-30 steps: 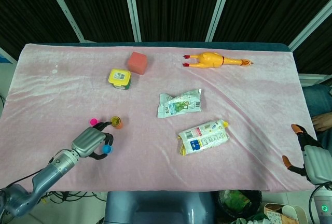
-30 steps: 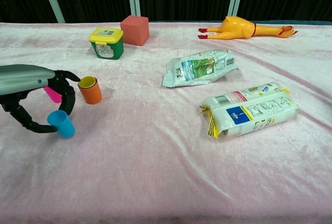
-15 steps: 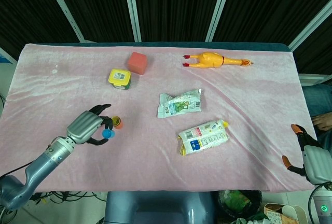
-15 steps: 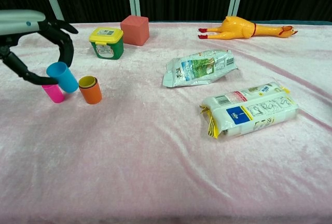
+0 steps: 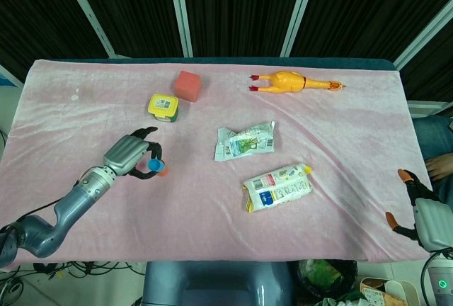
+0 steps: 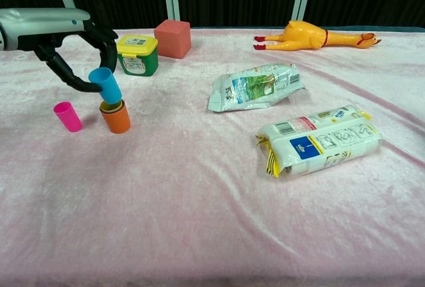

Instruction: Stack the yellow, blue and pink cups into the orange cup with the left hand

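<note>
Four cups: blue cup (image 6: 106,84) gripped in the left hand (image 6: 80,54) over the orange cup (image 6: 116,119), which holds the yellow cup (image 6: 111,106); pink cup (image 6: 68,116) stands apart.

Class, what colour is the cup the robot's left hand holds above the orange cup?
Blue cup, held by the left hand; clearest in the chest view.

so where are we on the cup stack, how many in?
One in: the yellow cup already sits inside the orange cup. In hand: the left hand holds the blue cup tilted just above that stack, not seated yet. Left: seat the blue one, then the pink cup, standing alone on the cloth beside the stack. The right hand hangs idle at the table edge.
</note>
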### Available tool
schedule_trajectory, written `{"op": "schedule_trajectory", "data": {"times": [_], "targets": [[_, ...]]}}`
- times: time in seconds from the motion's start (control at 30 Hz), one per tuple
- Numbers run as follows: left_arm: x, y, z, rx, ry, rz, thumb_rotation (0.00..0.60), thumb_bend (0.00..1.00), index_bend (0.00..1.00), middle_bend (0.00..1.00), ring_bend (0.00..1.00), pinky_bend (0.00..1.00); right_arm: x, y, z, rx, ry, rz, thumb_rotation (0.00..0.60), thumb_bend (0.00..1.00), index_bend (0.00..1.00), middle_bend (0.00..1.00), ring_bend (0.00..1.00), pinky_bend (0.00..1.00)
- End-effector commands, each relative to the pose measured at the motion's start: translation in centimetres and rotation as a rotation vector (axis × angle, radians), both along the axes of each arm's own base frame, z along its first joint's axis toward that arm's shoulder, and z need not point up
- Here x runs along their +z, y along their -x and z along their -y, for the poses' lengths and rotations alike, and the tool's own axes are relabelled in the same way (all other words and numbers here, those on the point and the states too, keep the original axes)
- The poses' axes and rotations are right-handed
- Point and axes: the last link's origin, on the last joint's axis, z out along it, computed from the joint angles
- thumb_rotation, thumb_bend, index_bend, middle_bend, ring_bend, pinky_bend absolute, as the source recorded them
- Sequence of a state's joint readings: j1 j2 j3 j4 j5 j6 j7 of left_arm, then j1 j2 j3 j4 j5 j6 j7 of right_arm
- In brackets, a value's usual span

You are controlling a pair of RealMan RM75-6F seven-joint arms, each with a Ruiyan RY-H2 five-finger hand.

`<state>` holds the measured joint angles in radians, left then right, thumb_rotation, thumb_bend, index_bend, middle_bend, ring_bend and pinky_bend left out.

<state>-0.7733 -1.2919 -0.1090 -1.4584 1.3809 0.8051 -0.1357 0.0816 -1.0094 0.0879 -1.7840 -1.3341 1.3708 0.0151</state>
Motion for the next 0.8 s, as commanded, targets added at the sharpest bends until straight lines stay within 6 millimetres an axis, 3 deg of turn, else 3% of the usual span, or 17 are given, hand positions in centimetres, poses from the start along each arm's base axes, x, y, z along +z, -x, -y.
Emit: {"op": "schedule_trajectory", "data": {"times": [0.03, 0.33, 0.43, 0.5, 0.6, 0.7, 0.8], "targets": [[-0.4, 0.3, -0.3, 0.011, 0.005, 0.001, 0.6, 0.28, 0.48, 0.51, 0.05, 0.13, 0.0, 0.0, 0.0, -0.001, 0.001, 0.001, 0.6, 0.27, 0.03, 0.06, 0.16, 0.21], [-0.9, 1.5, -0.8, 0.044, 0.009, -0.019, 0.6, 0.28, 0.48, 0.5, 0.05, 0.12, 0.0, 0.0, 0.0, 0.0, -0.001, 0.001, 0.6, 0.27, 0.03, 0.06, 0.16, 0.21], [-1.3, 1.6, -0.9, 0.053, 0.024, -0.029, 0.6, 0.18, 0.39, 0.43, 0.04, 0.12, 0.0, 0.0, 0.0, -0.001, 0.0, 0.001, 0.6, 0.27, 0.03, 0.06, 0.16, 0.21], [-1.4, 1.7, -0.9, 0.058, 0.035, -0.037, 0.6, 0.08, 0.26, 0.31, 0.01, 0.11, 0.0, 0.0, 0.0, -0.002, 0.002, 0.001, 0.6, 0.27, 0.03, 0.06, 0.16, 0.21], [-1.1, 1.8, -1.0, 0.061, 0.026, -0.045, 0.6, 0.04, 0.11, 0.18, 0.0, 0.07, 0.1, 0.0, 0.0, -0.002, 0.003, 0.001, 0.6, 0.27, 0.03, 0.06, 0.16, 0.21], [-0.3, 2.0, -0.7, 0.058, -0.006, -0.036, 0.6, 0.04, 0.08, 0.14, 0.0, 0.05, 0.0, 0.0, 0.0, -0.002, 0.002, 0.001, 0.6, 0.27, 0.03, 0.06, 0.16, 0.21], [1.0, 2.7, 0.2, 0.057, -0.033, -0.04, 0.6, 0.04, 0.1, 0.15, 0.0, 0.05, 0.0, 0.0, 0.0, -0.001, 0.001, 0.001, 0.6, 0.27, 0.03, 0.06, 0.16, 0.21]]}}
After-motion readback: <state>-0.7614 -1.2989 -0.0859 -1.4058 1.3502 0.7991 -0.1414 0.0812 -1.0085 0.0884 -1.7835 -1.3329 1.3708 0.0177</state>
